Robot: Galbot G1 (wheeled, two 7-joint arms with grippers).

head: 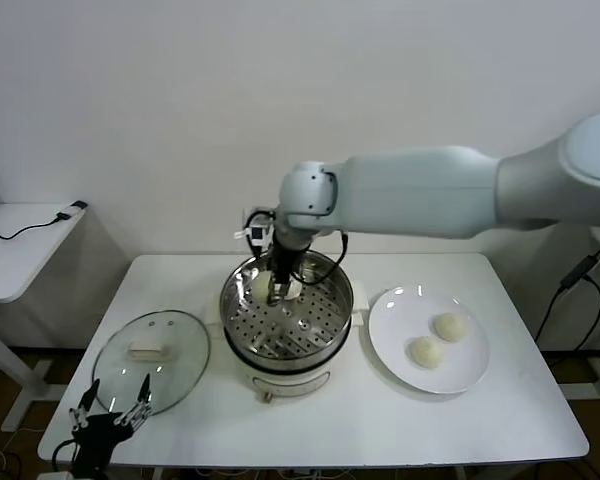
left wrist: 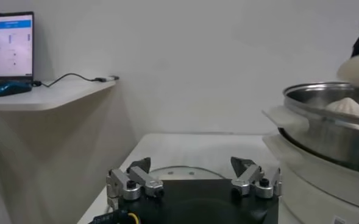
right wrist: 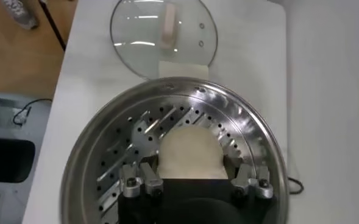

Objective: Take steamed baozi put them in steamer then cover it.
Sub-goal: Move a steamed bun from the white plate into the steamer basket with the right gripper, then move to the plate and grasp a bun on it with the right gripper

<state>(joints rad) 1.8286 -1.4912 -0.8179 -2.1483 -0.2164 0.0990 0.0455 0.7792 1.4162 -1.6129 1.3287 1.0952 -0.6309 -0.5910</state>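
- Right gripper coming down above the steamer, over the far part of the perforated tray.
- Fingers closed partway around 1 steamed baozi, pressing it on both sides; bun held at about the steamer's rim or above.
- A 2nd bun seen inside the steamer in the left wrist view; not clear in the head view, hidden behind the gripper.
- 2 more baozi lying on the white plate, just to the right of the steamer, close together but apart.
- Cover lying flat on the table, just left of the steamer, cream handle up.
- Left gripper parked at the table's near edge, left of the steamer beside the cover, fingers spread wide, holding nothing.
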